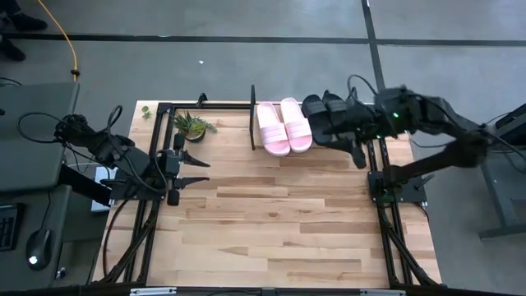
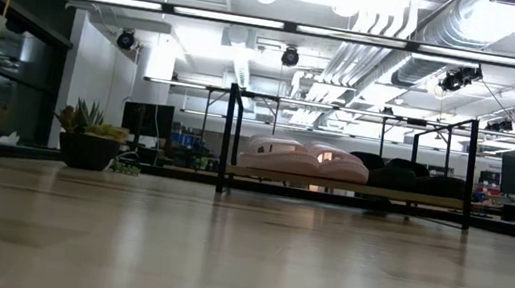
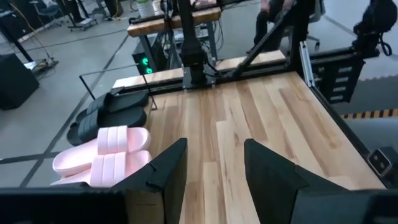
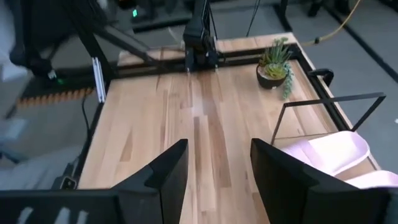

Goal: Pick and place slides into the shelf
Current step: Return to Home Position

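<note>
Two pale pink slides (image 1: 283, 126) and two black slides (image 1: 325, 113) lie side by side, soles down, on the shelf (image 1: 252, 115) at the table's far edge. In the low view the pink slides (image 2: 301, 157) and the black slides (image 2: 405, 175) rest on the shelf's board (image 2: 342, 187). My right gripper (image 1: 359, 156) hangs open just near of the shelf's right end, beside the black slides, holding nothing. My left gripper (image 1: 196, 168) waits open at the table's left side. The pink slides (image 3: 106, 158) and the black slides (image 3: 109, 115) also show in the left wrist view.
A small potted plant (image 1: 191, 126) stands left of the shelf near the far left corner. Black frame rails (image 1: 382, 197) run along the table's left and right sides. Bare wooden tabletop (image 1: 271, 222) stretches from the shelf to the near edge.
</note>
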Controlling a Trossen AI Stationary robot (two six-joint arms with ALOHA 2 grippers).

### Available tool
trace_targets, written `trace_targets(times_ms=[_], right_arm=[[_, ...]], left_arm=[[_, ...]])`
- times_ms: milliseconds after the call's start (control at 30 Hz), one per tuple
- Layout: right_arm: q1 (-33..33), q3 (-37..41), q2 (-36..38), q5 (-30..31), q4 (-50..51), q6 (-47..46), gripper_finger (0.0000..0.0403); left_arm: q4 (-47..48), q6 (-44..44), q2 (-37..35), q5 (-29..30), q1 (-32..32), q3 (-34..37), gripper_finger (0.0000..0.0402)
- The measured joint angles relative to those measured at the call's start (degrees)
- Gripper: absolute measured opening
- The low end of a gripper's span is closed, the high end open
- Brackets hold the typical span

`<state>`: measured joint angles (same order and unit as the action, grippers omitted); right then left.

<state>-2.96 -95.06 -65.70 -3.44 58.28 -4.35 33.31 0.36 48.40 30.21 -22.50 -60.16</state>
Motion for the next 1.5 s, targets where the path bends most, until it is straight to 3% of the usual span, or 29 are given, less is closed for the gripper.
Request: trace_targets(times_ms=[167, 433, 633, 1033, 1500], right_arm=[[0.1, 17.2, 12.3, -0.3, -12.2, -2.7, 0.0165], [0.1, 35.8, 27.7, -1.2, -26.4, -3.3, 0.0165], [0.1, 45.3, 34.5, -1.6, -35.2, -4.9, 0.0165], [0.1, 52.9, 36.6, -3.1, -44.3, -0.7, 0.0165], [0.1, 61.5, 36.6, -3.9, -56.0, -6.3, 0.0165]], left_arm=[[0.2, 0.5, 0.2, -0.1, 0.0, 0.0, 0.0143], [-0.6, 0.9, 0.2, -0.2, 0.0, 0.2, 0.0143], [-8.2, 1.1, -2.6, 0.0, 0.0, 8.5, 0.0143], [-14.0, 1.3, -13.2, 0.9, 0.0, 20.0, 0.0143], [-23.0, 0.9, -22.1, -2.6, 0.0, 33.7, 0.0143]])
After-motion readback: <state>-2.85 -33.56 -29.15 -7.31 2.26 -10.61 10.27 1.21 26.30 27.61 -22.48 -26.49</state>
